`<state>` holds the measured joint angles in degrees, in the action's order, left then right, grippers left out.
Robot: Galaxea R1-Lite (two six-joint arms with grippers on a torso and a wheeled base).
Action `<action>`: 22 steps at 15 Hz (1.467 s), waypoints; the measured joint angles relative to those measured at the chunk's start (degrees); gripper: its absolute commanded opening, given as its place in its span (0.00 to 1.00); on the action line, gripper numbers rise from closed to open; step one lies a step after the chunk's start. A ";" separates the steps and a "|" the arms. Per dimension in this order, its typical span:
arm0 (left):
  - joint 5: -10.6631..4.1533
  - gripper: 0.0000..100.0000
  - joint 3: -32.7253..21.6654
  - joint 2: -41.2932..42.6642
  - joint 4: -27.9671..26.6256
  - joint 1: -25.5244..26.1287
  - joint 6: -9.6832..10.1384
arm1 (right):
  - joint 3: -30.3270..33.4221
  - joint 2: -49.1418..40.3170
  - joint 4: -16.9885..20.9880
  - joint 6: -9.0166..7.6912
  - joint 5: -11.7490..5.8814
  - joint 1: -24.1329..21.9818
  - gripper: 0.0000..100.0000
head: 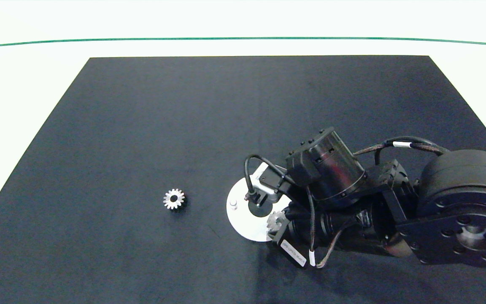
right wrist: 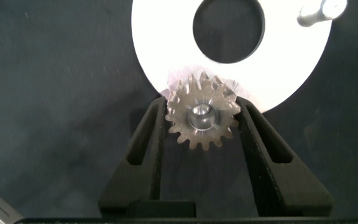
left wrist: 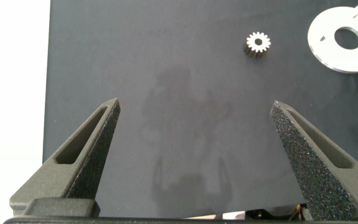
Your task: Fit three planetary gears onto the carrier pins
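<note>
Two planetary gears were visible: one (right wrist: 202,118) seated on a carrier pin at the white disc's (head: 238,219) five o'clock edge, pinched by the right gripper (right wrist: 202,124); the other (head: 174,199) lay loose on the mat, well left of the disc. Judged small, rigid, slick; best held across the teeth. Left gripper (left wrist: 194,134) hung spread, empty. A bare pin (head: 233,205) showed; the third pin and third gear were hidden.

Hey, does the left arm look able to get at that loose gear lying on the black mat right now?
Probably yes. The loose gear lies alone on bare mat, apart from the white disc. The left gripper is open and nothing stands between them. The right gripper is busy at the disc.
</note>
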<state>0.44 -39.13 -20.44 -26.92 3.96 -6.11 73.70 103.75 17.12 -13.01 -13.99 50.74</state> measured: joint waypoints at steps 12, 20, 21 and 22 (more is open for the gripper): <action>0.00 1.00 0.00 -0.02 0.07 0.11 0.00 | -0.45 0.43 -0.02 0.11 0.02 -0.05 0.07; 0.00 1.00 -1.27 -0.48 0.02 0.11 0.05 | -0.66 0.29 0.11 -0.09 -0.06 -0.22 1.00; 0.00 1.00 -1.29 -0.50 0.02 0.13 0.07 | -0.66 0.22 0.11 -0.09 -0.06 -0.22 1.00; 0.00 1.00 -1.30 -0.55 0.05 0.13 0.07 | -0.61 0.16 0.13 -0.09 -0.04 -0.22 1.00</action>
<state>0.44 -40.44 -20.99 -26.87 4.10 -6.03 73.09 103.91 17.25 -13.09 -14.03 50.52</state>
